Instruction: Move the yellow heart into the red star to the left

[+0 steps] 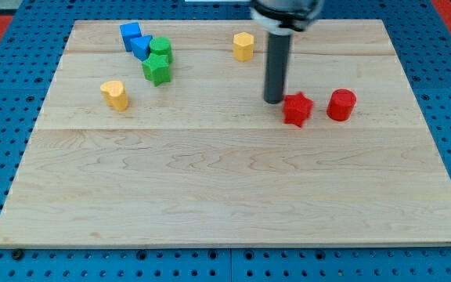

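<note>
my arm comes down from the view's top as a straight dark rod, upright, and my tip (273,101) rests on the wooden surface (225,188) just left of the red star (296,109), about touching it; this tool has no jaws and holds nothing. the yellow heart (115,94) sits well apart at the view's left, a small rounded block, below the blue blocks (135,39) and green blocks (157,61). a red cylinder (340,104) stands right of the star, a yellow block (243,46) near the top.
</note>
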Controlling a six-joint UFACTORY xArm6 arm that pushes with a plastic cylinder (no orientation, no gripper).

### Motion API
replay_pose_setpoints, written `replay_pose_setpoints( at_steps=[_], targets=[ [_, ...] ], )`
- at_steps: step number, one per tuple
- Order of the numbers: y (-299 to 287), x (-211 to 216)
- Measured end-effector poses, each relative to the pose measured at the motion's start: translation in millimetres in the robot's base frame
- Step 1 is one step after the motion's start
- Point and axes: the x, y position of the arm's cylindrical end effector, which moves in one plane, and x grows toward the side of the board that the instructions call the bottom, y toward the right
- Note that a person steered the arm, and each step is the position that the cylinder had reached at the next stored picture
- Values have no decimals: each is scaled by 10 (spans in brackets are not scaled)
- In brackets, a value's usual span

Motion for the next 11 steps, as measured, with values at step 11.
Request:
replay_pose_setpoints(
  at_steps=[11],
  targets=[
    [-956, 407]
  ],
)
